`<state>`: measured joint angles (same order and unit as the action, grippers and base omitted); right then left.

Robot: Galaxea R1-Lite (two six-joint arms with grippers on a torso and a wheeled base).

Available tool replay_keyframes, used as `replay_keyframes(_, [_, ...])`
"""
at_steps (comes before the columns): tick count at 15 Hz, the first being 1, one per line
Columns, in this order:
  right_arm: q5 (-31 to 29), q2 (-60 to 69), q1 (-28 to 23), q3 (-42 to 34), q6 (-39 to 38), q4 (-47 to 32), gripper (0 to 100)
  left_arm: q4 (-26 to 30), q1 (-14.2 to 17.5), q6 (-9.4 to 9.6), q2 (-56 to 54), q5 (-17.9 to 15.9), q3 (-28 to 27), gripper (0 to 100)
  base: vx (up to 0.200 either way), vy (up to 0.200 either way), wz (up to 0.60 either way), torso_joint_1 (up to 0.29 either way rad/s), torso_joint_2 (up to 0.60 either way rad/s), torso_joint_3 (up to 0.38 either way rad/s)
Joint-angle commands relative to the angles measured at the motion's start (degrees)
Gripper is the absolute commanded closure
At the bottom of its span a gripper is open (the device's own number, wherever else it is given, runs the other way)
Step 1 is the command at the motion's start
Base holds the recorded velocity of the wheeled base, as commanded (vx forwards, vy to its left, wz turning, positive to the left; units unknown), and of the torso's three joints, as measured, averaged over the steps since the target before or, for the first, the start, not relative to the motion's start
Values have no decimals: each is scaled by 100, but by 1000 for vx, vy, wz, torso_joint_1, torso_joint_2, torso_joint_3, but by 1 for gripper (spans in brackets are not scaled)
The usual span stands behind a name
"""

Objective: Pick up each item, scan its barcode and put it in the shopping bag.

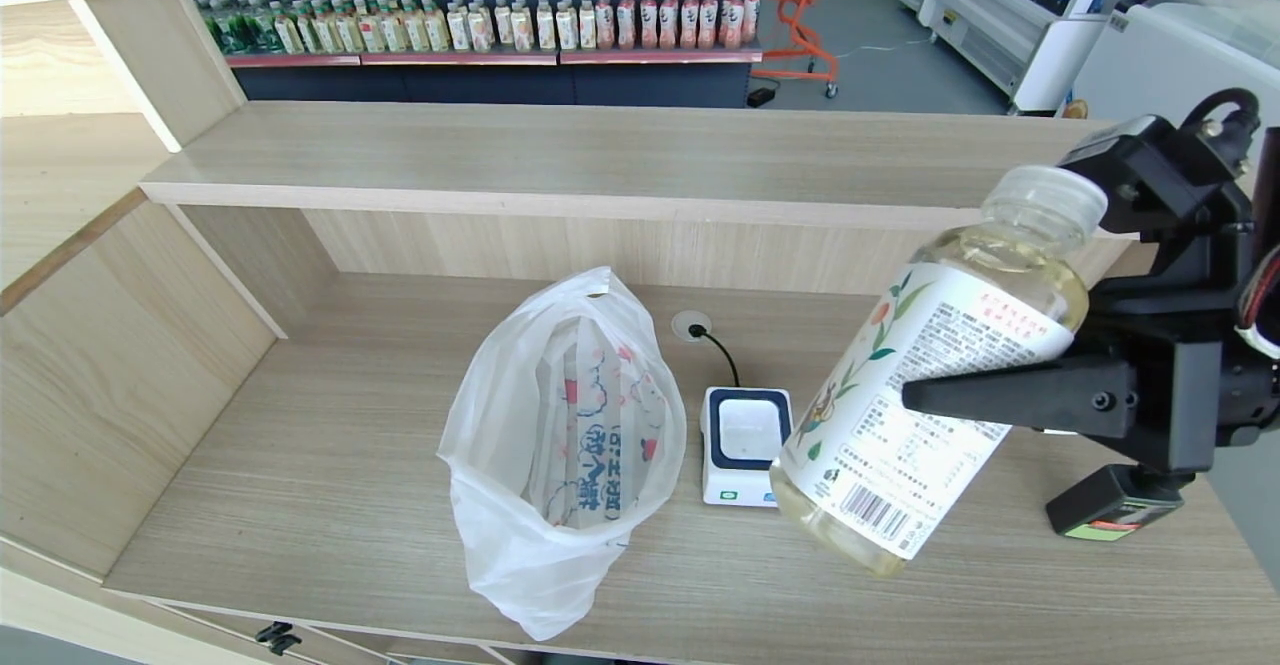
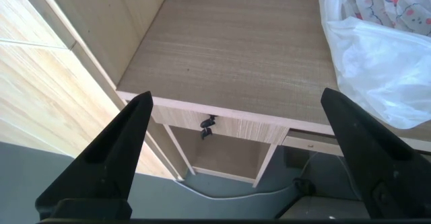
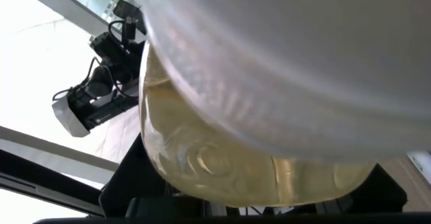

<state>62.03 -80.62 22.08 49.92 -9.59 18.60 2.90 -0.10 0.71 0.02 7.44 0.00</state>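
Note:
A clear bottle (image 1: 930,375) of pale yellow drink, with a white label and a barcode near its base, hangs tilted in the air at the right. My right gripper (image 1: 985,385) is shut on the bottle's middle. The bottle's cap (image 3: 222,163) looms close in the right wrist view. Just left of and below the bottle, the white and blue barcode scanner (image 1: 745,442) sits on the counter. Left of the scanner, the white plastic shopping bag (image 1: 565,445) stands open with printed packets inside. My left gripper (image 2: 236,150) is open and empty, off the counter's front edge, near the bag (image 2: 377,49).
The wooden counter (image 1: 330,485) has a raised back ledge (image 1: 560,160) and a side wall on the left. A black cable runs from the scanner into a grommet (image 1: 692,326). A small black and green device (image 1: 1110,505) lies at the right. Drink shelves stand behind.

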Motion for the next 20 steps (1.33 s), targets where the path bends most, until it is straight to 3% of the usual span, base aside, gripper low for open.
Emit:
replay_keyframes(1, [-6,-7,-19,18,10,12,100,0,1,0,-2,3,0,0,0,0,0,0,0,0])
replay_keyframes(5, [-6,-7,-28,18,19,12,100,0,1,0,-2,3,0,0,0,0,0,0,0,0])
replay_keyframes(8, [-50,-288,-388,-70,1531,38,100,0,1,0,-2,3,0,0,0,0,0,0,0,0])
replay_keyframes(10, [-595,-763,-845,-61,3157,47,100,0,1,0,-2,3,0,0,0,0,0,0,0,0])
replay_keyframes(12, [-1219,-1026,-916,79,3772,73,100,0,1,0,-2,3,0,0,0,0,0,0,0,0])
replay_keyframes(13, [-1703,-1369,-925,246,4475,258,100,0,1,0,-2,3,0,0,0,0,0,0,0,0])
replay_keyframes(17, [-1685,-2169,-881,448,5521,926,100,0,1,0,-2,3,0,0,0,0,0,0,0,0])
replay_keyframes(20, [-1333,-2547,-854,519,6373,926,100,0,1,0,-2,3,0,0,0,0,0,0,0,0])
